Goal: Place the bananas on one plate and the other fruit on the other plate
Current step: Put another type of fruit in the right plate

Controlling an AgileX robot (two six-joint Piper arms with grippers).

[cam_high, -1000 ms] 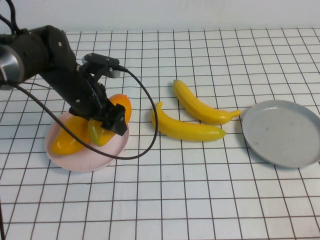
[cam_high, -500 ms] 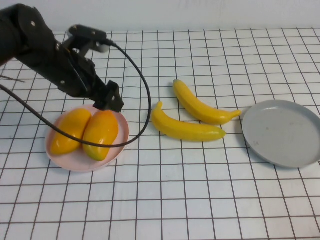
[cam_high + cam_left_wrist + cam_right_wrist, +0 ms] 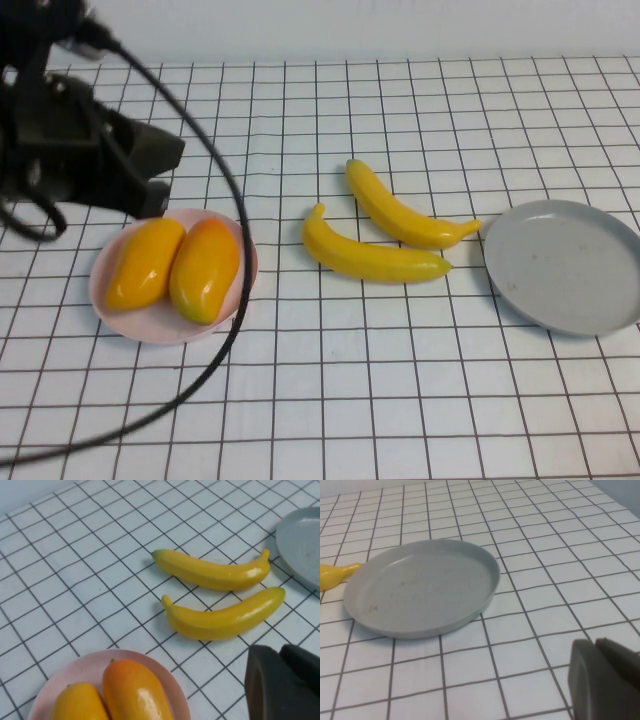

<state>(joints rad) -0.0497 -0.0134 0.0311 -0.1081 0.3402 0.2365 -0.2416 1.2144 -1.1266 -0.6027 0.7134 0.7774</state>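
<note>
Here our left gripper (image 3: 286, 682), clenched empty, hangs half cut off above the pink plate (image 3: 133, 325) holding both mangoes (image 3: 205, 268) near the table's left edge. Mid-table lie the bananas (image 3: 372, 256); the grey plate (image 3: 566, 265) lies at the right edge, our right gripper (image 3: 606, 684) clenched beside it.

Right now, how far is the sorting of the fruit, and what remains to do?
Half done. Both mango-like fruits lie on the pink plate. Nothing is in hand: the left gripper is shut and empty, up beside that plate; the right gripper is shut near the grey plate. Left to do: both bananas lie on the table, and the grey plate holds nothing.
</note>
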